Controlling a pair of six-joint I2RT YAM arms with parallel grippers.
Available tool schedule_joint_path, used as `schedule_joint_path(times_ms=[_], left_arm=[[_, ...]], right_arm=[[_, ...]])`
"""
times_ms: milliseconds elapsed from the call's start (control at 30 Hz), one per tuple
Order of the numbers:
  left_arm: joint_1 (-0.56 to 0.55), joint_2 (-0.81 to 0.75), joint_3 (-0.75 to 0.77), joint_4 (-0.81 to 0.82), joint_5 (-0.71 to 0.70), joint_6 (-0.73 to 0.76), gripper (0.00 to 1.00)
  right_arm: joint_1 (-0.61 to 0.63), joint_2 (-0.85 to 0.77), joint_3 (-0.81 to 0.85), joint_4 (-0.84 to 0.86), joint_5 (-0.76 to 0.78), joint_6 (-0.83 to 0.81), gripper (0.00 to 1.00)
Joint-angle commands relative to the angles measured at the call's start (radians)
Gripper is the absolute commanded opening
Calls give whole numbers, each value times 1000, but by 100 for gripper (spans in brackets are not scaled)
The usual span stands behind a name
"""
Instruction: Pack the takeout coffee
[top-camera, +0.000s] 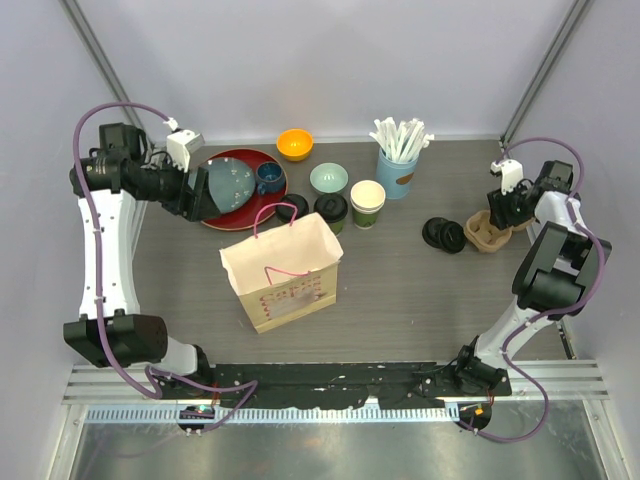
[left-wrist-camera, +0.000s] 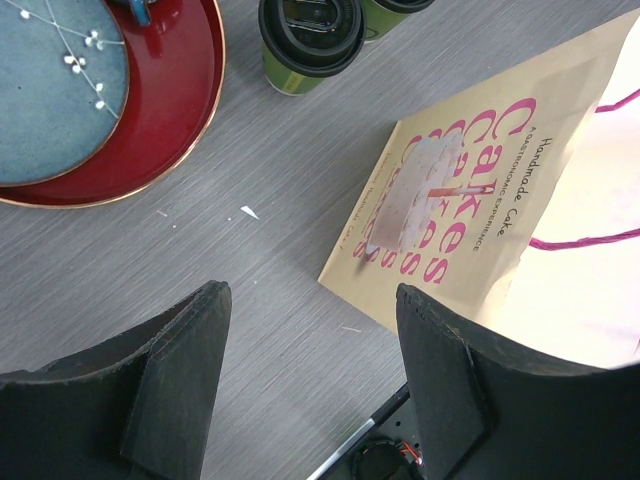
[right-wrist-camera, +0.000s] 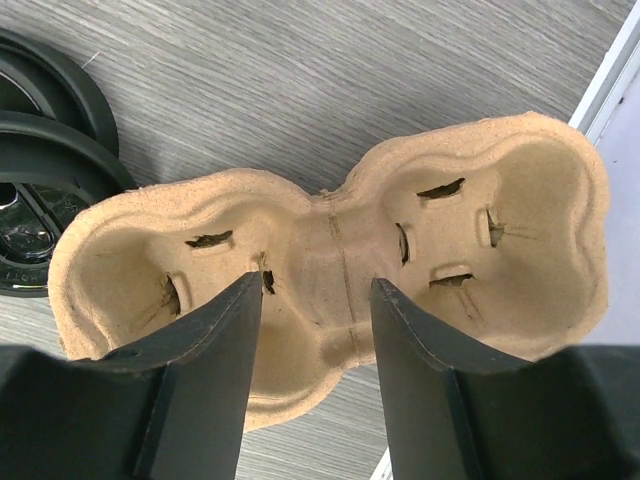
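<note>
Two green-patterned cups with black lids (top-camera: 292, 210) (top-camera: 331, 209) stand just behind the paper bag (top-camera: 285, 270). A third green cup (top-camera: 367, 203) beside them is unlidded and cream inside. The left wrist view shows one lidded cup (left-wrist-camera: 310, 40) fully and the second (left-wrist-camera: 400, 5) cut off at the top edge. My left gripper (top-camera: 198, 198) (left-wrist-camera: 312, 300) is open and empty, above bare table between the red plate and the bag. My right gripper (top-camera: 502, 214) (right-wrist-camera: 315, 290) is open, with its fingers either side of the middle of a two-cup cardboard carrier (right-wrist-camera: 330, 230) (top-camera: 487, 232).
A red plate (top-camera: 245, 205) holds a blue plate and a dark blue mug. An orange bowl (top-camera: 294, 144), a pale green bowl (top-camera: 328, 178) and a light-blue cup of white sticks (top-camera: 397, 165) stand at the back. Loose black lids (top-camera: 443, 234) (right-wrist-camera: 40, 150) lie left of the carrier.
</note>
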Motion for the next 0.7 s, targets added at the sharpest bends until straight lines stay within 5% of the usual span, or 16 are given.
schedule_joint_path(times_ms=[0, 467, 667], left_arm=[[-5, 1, 31, -82, 9, 17, 71], [-9, 10, 36, -71, 3, 11, 71], [-14, 15, 31, -70, 5, 9, 71]], right_arm=[[-5, 17, 41, 30, 18, -1, 54], [-7, 43, 79, 37, 37, -3, 79], [-18, 56, 93, 60, 66, 14, 81]])
